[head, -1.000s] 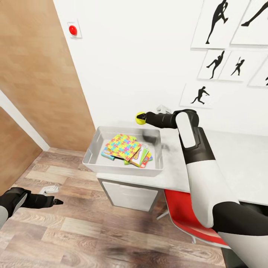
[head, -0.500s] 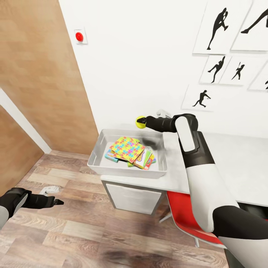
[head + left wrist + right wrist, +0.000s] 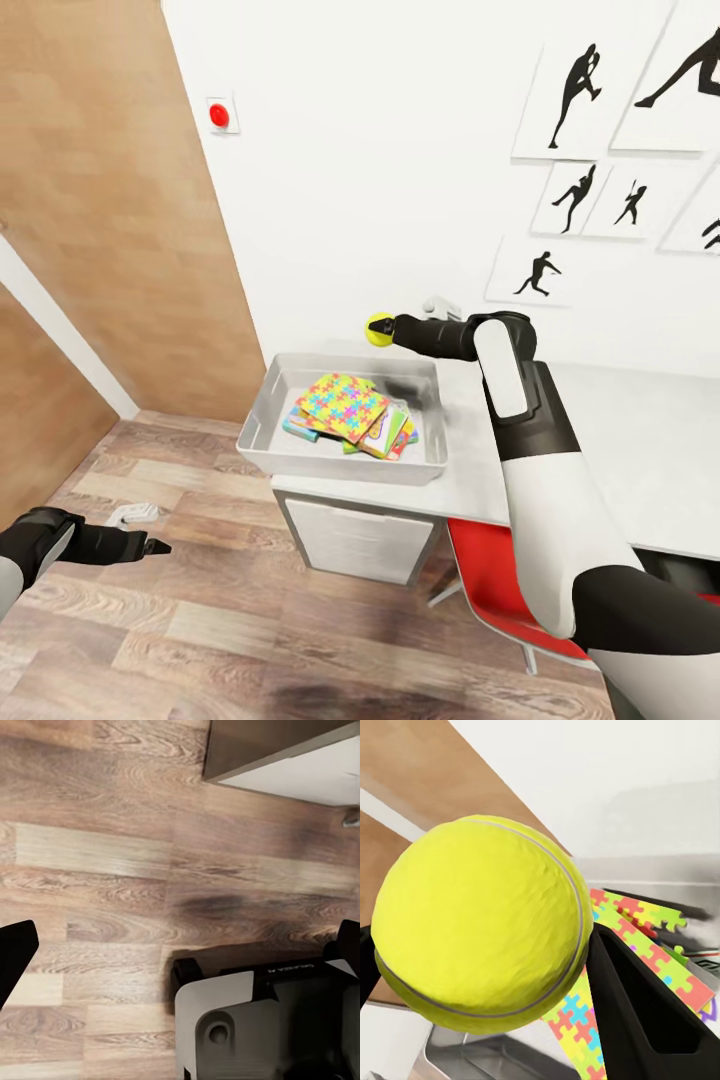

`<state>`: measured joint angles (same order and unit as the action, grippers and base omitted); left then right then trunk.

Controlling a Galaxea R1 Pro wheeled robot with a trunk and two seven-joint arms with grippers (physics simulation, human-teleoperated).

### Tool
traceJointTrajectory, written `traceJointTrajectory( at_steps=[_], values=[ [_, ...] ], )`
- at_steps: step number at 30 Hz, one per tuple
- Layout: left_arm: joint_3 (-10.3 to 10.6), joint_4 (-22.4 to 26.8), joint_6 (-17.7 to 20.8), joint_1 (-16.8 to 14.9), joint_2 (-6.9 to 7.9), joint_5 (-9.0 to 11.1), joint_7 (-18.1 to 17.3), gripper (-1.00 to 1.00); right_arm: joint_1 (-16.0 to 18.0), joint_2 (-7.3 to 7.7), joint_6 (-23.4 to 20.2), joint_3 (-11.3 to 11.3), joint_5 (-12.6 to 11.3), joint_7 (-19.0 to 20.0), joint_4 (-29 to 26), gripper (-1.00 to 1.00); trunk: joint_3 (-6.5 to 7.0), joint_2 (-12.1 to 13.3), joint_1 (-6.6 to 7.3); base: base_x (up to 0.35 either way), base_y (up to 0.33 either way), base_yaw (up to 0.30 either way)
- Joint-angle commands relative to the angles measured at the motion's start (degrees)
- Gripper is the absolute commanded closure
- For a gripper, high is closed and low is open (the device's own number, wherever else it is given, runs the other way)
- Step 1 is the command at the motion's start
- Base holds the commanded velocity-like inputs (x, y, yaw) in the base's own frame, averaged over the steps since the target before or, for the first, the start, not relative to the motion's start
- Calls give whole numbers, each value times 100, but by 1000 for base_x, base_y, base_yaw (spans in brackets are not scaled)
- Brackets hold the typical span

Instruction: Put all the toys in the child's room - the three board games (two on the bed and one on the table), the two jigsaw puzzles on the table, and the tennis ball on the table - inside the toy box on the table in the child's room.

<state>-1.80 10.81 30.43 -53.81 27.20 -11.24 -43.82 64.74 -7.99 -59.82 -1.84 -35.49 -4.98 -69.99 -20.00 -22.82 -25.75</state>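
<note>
My right gripper point(image 3: 383, 328) is shut on the yellow-green tennis ball point(image 3: 377, 328) and holds it in the air above the far rim of the toy box point(image 3: 340, 467). From the right wrist, the tennis ball point(image 3: 480, 930) bulges between the black fingers point(image 3: 649, 1009). The pale grey toy box sits on the left end of the table point(image 3: 620, 440). A bright jigsaw puzzle point(image 3: 343, 403) lies on top inside it, with board games point(image 3: 392, 434) poking out beneath. My left gripper point(image 3: 152, 546) hangs open, low over the wood floor.
A white drawer unit point(image 3: 350, 535) stands under the table, beside a red chair point(image 3: 500, 590). Left of the toy box is a wooden wall panel point(image 3: 100, 200). The small white object point(image 3: 132, 514) by my left gripper is part of my wrist. The left wrist view shows my base point(image 3: 247, 1020).
The whole view has shifted a little, so the camera moved. The ball stays gripped above the box's far rim, and the left arm holds its pose.
</note>
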Motion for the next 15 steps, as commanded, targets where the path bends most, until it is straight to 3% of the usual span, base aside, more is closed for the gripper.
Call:
traceJointTrajectory(
  at_steps=[1,9,15],
  values=[
    [-22,8,32,7,-1,-36,-30,-100,-6,-1,-18,0,-67,-56,-4,100,0,-10,-4,0,0,0],
    [-22,8,28,53,-2,-34,-22,-100,-91,-1,-18,-1,-63,-56,-6,100,75,-10,-4,17,7,0],
    [-22,8,28,54,2,-36,-21,-100,-124,-1,-18,12,-63,-56,-9,100,132,-10,-4,163,161,0]
  ],
)
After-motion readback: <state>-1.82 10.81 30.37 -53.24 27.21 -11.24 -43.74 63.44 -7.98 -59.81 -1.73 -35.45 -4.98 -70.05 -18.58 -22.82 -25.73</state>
